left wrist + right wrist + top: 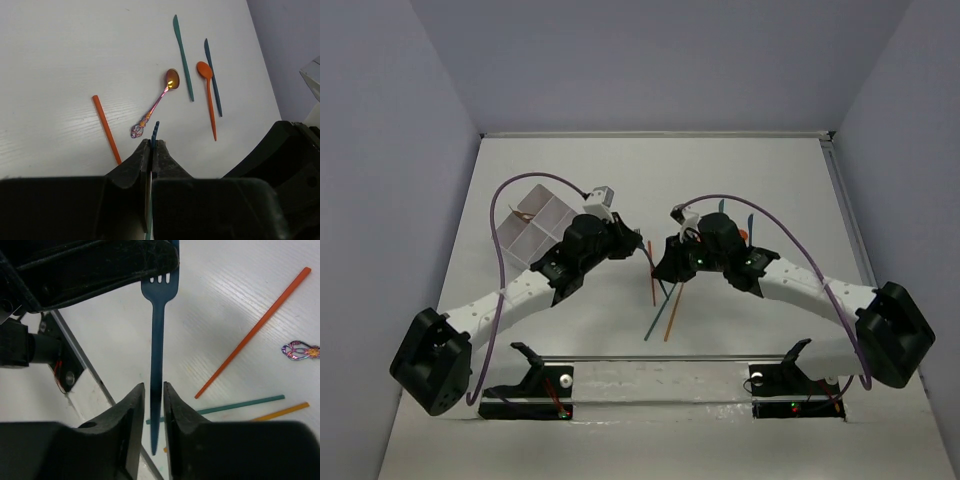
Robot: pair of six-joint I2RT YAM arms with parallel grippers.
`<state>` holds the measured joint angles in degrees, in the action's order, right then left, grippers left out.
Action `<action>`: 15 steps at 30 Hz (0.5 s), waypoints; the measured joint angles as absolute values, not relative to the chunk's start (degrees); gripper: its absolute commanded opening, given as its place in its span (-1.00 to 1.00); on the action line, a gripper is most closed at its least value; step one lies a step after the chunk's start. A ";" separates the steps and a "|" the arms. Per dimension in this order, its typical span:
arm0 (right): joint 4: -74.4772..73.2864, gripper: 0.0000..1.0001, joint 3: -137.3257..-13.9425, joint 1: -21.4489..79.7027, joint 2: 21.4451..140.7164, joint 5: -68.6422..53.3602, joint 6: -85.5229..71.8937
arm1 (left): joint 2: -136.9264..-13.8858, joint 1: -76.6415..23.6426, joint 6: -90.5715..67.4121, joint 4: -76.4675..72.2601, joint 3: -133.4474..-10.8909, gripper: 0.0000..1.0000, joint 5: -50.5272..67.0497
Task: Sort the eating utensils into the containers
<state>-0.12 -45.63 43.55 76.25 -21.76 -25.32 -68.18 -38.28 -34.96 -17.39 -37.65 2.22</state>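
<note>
Blue fork (pixel 157 340): left fingers (pixel 134 167) clamped on it; right wrist alone shows right fingers (pixel 129 412) slightly parted around handle.

Blue fork (pixel 157 340) btwn R pincer (pixel 154 388) tips (slim gap one side), orange stick (pixel 255 330) nearby

Top view: the tray (pixel 542 222) sits on the table (pixel 770 180) at upper left, with crossed sticks (pixel 671 312) at centre frame, below the wrists. Left wrist view: a spoon (pixel 157 102) lies mid-frame, with one stick (pixel 106 129) to its left and a knife (pixel 183 57), second spoon (pixel 210 97) and second knife (pixel 213 77) to its right. Right wrist view: a fork (pixel 158 330) runs up the frame's centre from between the fingers of the right gripper (pixel 154 387).
</note>
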 measured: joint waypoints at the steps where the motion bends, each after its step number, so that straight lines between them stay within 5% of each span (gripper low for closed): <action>1: 0.25 0.11 -45.32 43.57 75.96 -21.98 -25.19 | -67.92 -38.35 -34.83 -17.10 -37.76 -0.88 1.48; 2: 0.51 0.30 -44.88 43.62 75.33 -22.24 -24.93 | -67.51 -38.39 -34.50 -15.84 -38.41 -0.89 -0.10; 6: 0.64 0.49 -43.09 43.68 71.18 -22.35 -24.60 | -66.00 -38.39 -32.95 -12.16 -41.85 -0.88 -4.99; 15: 1.06 0.49 -38.35 43.88 57.93 -19.79 -23.53 | -63.05 -33.45 -24.80 -0.36 -56.25 -0.89 -20.56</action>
